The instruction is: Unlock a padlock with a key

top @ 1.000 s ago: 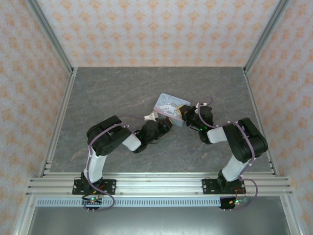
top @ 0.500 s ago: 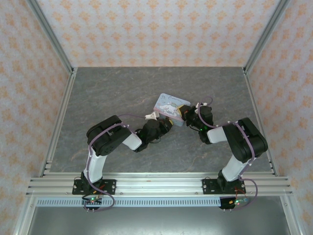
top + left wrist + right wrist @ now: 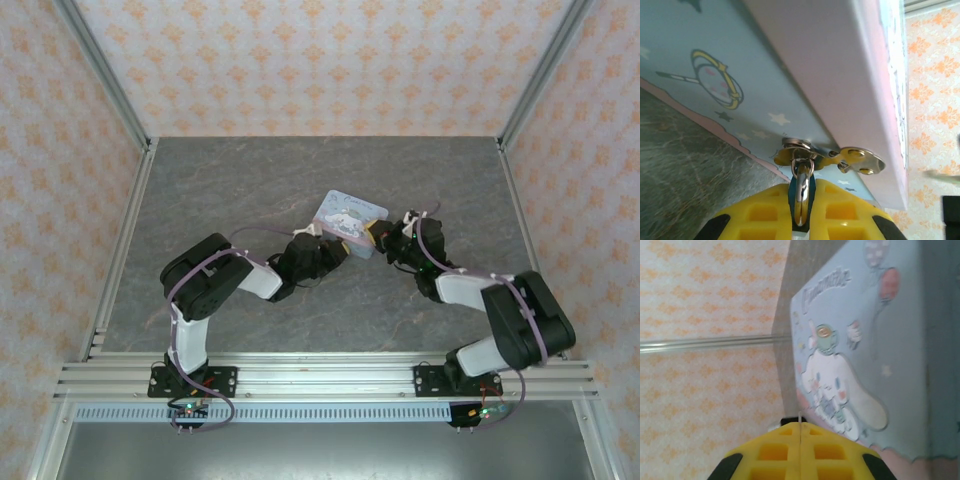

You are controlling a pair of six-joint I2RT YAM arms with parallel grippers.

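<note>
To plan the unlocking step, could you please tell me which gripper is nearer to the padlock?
Left. The left gripper is shut on the padlock; the right gripper sits apart from it, at the tin's right end.

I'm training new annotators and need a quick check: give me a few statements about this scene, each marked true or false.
1. The left gripper has its jaws closed on the padlock. True.
2. The padlock's shackle passes through the hasp on the tin. True.
3. The right gripper has its jaws wide open. False: they are shut, with the thin key poking out between them.
4. The tin lies at the near left corner of the table. False: it lies near the middle, between the two grippers.
5. The tin's lid is open. False: it is down, with the hasp fastened.
</note>
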